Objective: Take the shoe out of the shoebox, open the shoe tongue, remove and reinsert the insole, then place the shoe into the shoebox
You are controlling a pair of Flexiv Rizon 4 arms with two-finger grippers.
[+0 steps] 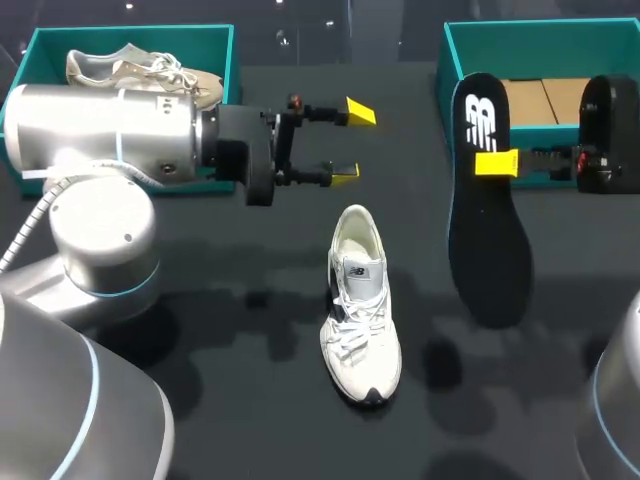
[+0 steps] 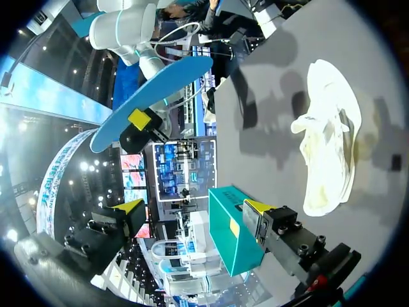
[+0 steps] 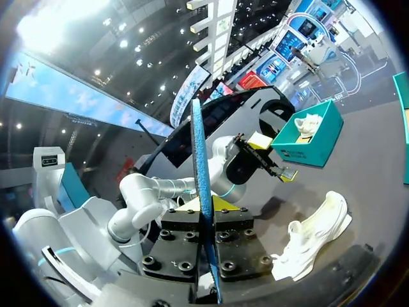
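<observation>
A white shoe (image 1: 360, 305) lies on the black table, toe toward the front edge, and also shows as the shoe (image 2: 329, 141) and the shoe (image 3: 313, 236) in the wrist views. My right gripper (image 1: 497, 163) is shut on the black insole (image 1: 487, 200), holding it in the air in front of the right teal shoebox (image 1: 445, 60). In the right wrist view the insole (image 3: 198, 166) stands edge-on between the right gripper (image 3: 206, 204). My left gripper (image 1: 352, 142) hangs open above the table behind the shoe, holding nothing. The left gripper (image 2: 192, 211) faces the insole (image 2: 153, 96).
A second teal shoebox (image 1: 130, 35) at the back left holds another white shoe (image 1: 140, 70). The right shoebox (image 2: 233, 230) has brown cardboard inside. My left arm's big housing hangs over the table's left part.
</observation>
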